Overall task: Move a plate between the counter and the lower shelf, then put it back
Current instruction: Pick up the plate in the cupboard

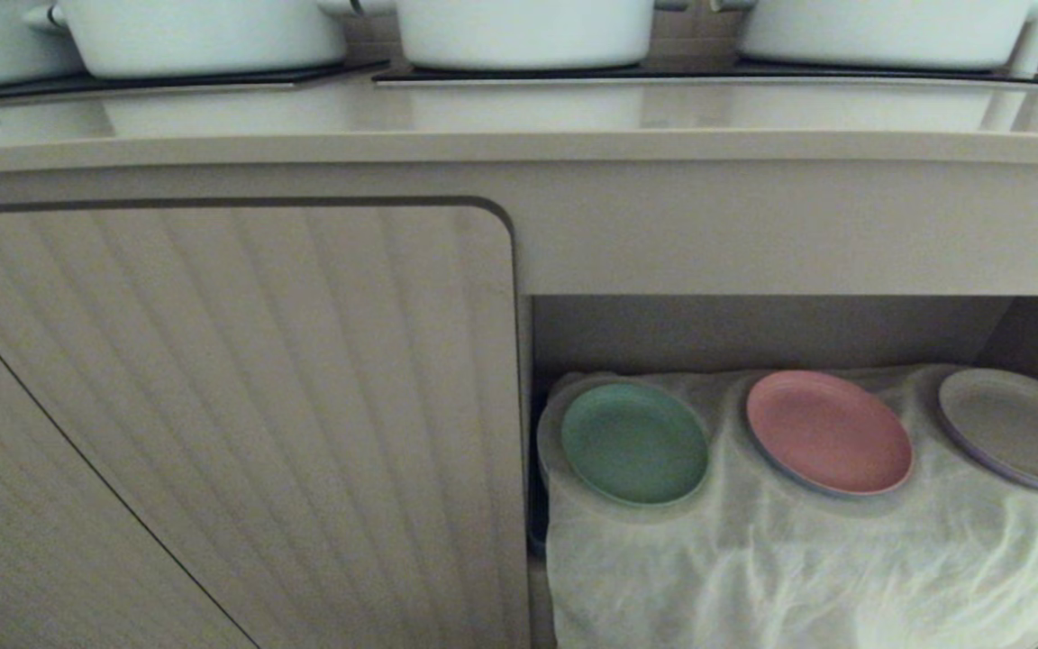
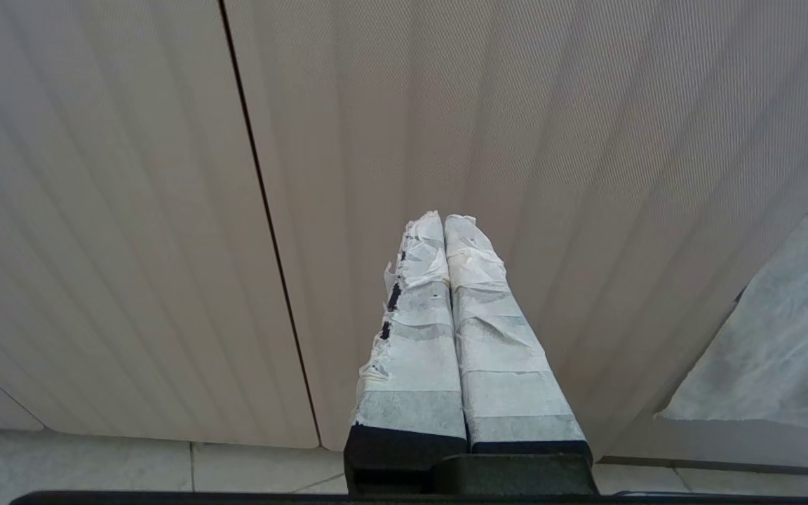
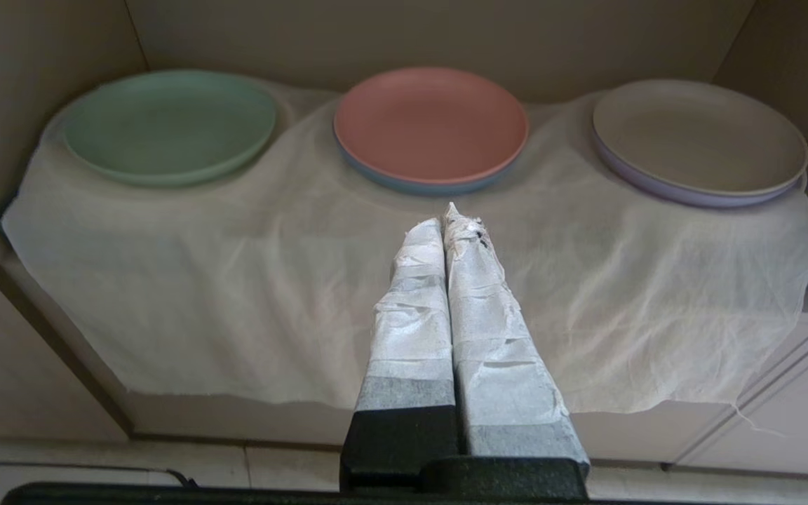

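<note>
While the white pots (image 1: 519,31) sit far back on the counter (image 1: 519,113), the plate (image 1: 634,443) lies leftmost on the lower shelf (image 1: 753,550), beside a pink plate (image 1: 828,433). Facing the ribbed door (image 2: 130,210), the left gripper (image 2: 444,219) is closed, empty. Near the cloth's front, the right gripper (image 3: 448,216) is likewise pressed together, holding nothing.

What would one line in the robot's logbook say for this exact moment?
green plate: on lower shelf, untouched | pink plate: beside it | left gripper: shut, facing cupboard door | right gripper: shut, empty, facing shelf
</note>
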Motion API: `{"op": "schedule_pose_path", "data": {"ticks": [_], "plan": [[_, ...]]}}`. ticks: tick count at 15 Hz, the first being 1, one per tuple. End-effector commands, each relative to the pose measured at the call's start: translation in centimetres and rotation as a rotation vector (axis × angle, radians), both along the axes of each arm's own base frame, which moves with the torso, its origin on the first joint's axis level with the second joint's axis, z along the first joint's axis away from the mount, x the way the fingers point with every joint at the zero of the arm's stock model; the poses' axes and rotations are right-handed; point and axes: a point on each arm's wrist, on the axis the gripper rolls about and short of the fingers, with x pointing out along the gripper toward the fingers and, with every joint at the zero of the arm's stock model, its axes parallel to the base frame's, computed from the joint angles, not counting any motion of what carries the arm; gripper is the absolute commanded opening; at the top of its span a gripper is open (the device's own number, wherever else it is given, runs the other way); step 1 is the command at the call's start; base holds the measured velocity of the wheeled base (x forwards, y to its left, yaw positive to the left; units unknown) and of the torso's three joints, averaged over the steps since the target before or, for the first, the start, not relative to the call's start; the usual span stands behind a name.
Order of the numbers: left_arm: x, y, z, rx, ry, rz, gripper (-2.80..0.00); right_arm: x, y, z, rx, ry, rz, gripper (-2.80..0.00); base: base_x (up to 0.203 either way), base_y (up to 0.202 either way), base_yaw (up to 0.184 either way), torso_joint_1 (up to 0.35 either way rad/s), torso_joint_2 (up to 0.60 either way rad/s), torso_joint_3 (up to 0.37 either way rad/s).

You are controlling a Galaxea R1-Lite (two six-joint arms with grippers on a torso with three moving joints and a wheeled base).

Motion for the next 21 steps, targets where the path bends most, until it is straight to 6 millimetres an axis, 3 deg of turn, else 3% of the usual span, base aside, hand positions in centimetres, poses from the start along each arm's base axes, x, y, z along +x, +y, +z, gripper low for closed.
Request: {"op": "schedule_pose_path", "data": {"ticks": [1,7,12,17,21], "plan": [[0.0,0.0,0.0,-0.001,-0.001,0.000,-2.80,0.5,0.0,0.3,-0.003,0.056,-0.001,-2.80,0.000,0.000,0.000,0.000,0.00,0.000],[0.0,0.0,0.0,-0.001,-0.001,0.000,-2.80,3.5,0.1,4.7,-0.045,0.246,0.074,-2.80,0.000,0.000,0.000,0.000,0.00,0.000],[0.0,0.0,0.0,-0.001,-0.001,0.000,-2.80,8.4,1.0,8.1,-0.102,0.369,0.421,-2.80,0.000,0.000,0.000,0.000,0.00,0.000],[0.0,0.0,0.0,-0.001,-0.001,0.000,-2.80,12.8,3.6,6.4,-0.280,0.510,0.837,-2.80,0.000,0.000,0.000,0.000,0.00,0.000],[0.0,0.0,0.0,-0.001,-0.001,0.000,-2.80,15.8,5.7,3.9,-0.299,0.655,0.963,-2.80,0.000,0.000,0.000,0.000,0.00,0.000]]}}
